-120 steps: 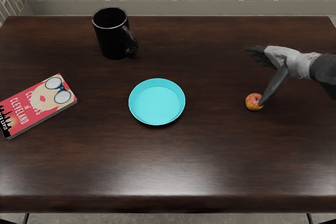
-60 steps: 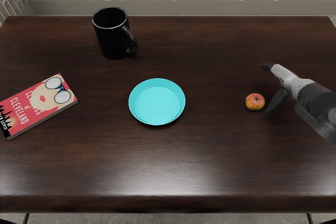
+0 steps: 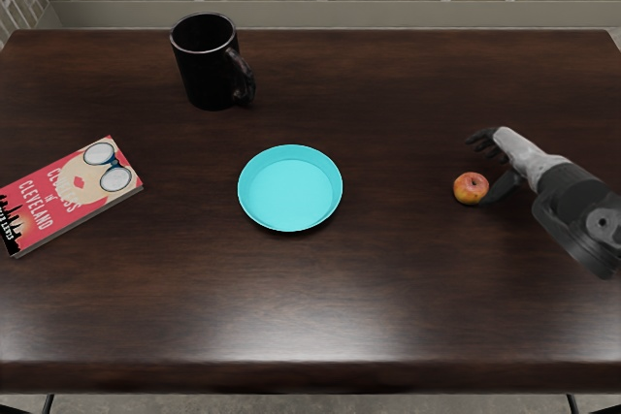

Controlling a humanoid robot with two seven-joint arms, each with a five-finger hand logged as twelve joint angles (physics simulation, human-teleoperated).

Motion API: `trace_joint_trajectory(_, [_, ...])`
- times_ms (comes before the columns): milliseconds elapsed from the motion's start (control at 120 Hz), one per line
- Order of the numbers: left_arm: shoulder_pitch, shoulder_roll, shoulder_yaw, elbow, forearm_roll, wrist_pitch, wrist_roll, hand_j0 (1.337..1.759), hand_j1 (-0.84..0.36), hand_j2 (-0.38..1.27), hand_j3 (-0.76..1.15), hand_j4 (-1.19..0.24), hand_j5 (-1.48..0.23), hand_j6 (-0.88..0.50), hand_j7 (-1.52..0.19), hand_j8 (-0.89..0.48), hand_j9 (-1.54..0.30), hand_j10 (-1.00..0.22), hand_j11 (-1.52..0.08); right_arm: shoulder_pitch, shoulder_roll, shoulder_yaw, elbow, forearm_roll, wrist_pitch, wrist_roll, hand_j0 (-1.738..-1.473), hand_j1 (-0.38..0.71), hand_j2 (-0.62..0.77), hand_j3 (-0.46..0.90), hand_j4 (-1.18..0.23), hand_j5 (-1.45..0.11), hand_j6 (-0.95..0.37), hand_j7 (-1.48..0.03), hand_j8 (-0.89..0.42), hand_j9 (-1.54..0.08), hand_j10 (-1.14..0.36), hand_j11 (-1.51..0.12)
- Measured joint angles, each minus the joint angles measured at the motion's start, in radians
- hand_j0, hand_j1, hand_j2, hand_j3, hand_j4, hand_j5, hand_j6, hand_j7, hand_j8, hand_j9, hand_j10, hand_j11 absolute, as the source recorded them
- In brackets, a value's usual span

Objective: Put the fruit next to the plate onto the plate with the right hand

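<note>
The right robot hand (image 3: 504, 156) is hovering open-fingered and empty, with the apple (image 3: 472, 187) lying just beside its thumb, seemingly poised for a grasp.

Your fruit (image 3: 472, 188) is a small round apple, red-orange with a yellowish patch. You will find it sitting on the dark counter (image 3: 388, 278), toward the right side. The plate (image 3: 290, 191) is a round turquoise dish with a raised rim. It lies flat near the counter's middle, well apart to the fruit's left.
</note>
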Motion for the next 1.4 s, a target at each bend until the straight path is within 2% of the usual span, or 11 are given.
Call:
trace_joint_trajectory(542, [0.0, 0.0, 0.0, 0.0, 0.0, 0.0, 0.0, 1.658, 0.07, 0.05, 0.0, -0.23, -0.3, -0.23, -0.3, -0.23, -0.3, -0.23, -0.3, -0.003, 0.028, -0.003, 0.02, 0.002, 0.014, 0.001, -1.658, 0.22, -0.05, 0.0, -0.47, -0.61, -0.47, -0.6, -0.47, -0.61, -0.47, -0.61])
trace_joint_trajectory(683, [0.0, 0.0, 0.0, 0.0, 0.0, 0.0, 0.0, 1.658, 0.07, 0.05, 0.0, -0.23, -0.3, -0.23, -0.3, -0.23, -0.3, -0.23, -0.3, -0.001, 0.033, -0.011, 0.021, -0.001, 0.015, -0.001, -1.657, 0.27, -0.06, 0.0, -0.5, -0.63, -0.48, -0.64, -0.44, -0.64, -0.5, -0.64])
trace_joint_trajectory(733, [0.0, 0.0, 0.0, 0.0, 0.0, 0.0, 0.0, 1.658, 0.07, 0.05, 0.0, -0.23, -0.3, -0.23, -0.3, -0.23, -0.3, -0.23, -0.3, -0.001, 0.035, -0.013, 0.022, -0.003, 0.014, -0.001, -1.656, 0.28, -0.02, 0.0, -0.52, -0.63, -0.47, -0.65, -0.44, -0.64, -0.51, -0.64])
trace_joint_trajectory(942, [0.0, 0.0, 0.0, 0.0, 0.0, 0.0, 0.0, 1.658, 0.07, 0.05, 0.0, -0.23, -0.3, -0.23, -0.3, -0.23, -0.3, -0.23, -0.3, 0.005, 0.037, -0.022, 0.024, -0.006, 0.013, -0.004, -1.652, 0.3, 0.05, 0.0, -0.57, -0.62, -0.46, -0.68, -0.42, -0.64, -0.56, -0.64])
trace_joint_trajectory(1400, [0.0, 0.0, 0.0, 0.0, 0.0, 0.0, 0.0, 1.658, 0.07, 0.05, 0.0, -0.23, -0.3, -0.23, -0.3, -0.23, -0.3, -0.23, -0.3, 0.014, 0.025, 0.005, 0.068, 0.024, 0.021, -0.005, -1.657, 0.25, 0.11, 0.0, -0.56, -0.72, -0.54, -0.72, -0.45, -0.72, -0.56, -0.72])
